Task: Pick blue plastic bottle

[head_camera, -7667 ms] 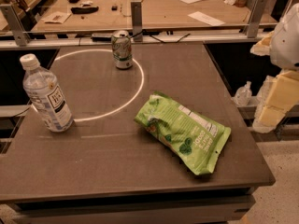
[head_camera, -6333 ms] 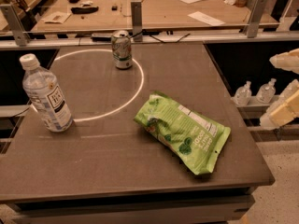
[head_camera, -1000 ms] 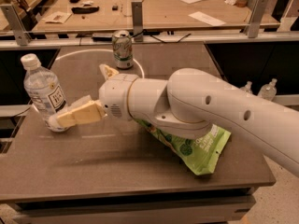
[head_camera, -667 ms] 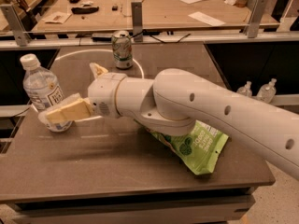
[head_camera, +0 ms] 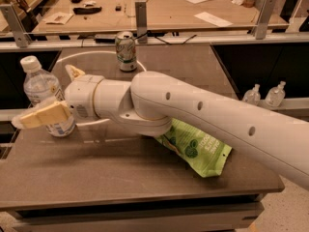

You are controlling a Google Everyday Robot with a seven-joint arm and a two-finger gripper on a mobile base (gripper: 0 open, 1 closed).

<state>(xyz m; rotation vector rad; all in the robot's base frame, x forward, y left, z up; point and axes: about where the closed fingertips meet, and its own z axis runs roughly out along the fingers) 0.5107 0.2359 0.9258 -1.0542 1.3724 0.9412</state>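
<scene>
The blue plastic bottle (head_camera: 42,87), clear with a white cap and a pale label, stands upright near the left edge of the dark table (head_camera: 120,178). My gripper (head_camera: 47,96) is at the bottle, at the end of the white arm (head_camera: 193,115) that reaches in from the right. It is open. One cream finger (head_camera: 41,115) crosses in front of the bottle's lower half. The other finger (head_camera: 72,72) shows just behind and to the right of the bottle. The bottle's base rests on the table.
A green-white soda can (head_camera: 126,51) stands at the table's back edge. A green snack bag (head_camera: 198,149) lies at centre right, partly under the arm. Two small bottles (head_camera: 264,94) stand beyond the right edge. A cluttered workbench (head_camera: 193,8) with rails runs behind.
The arm came in from the right and moved left across the table. The gripper has slid further left, so its fingers now lie on either side of the bottle. The bottle has not moved.
</scene>
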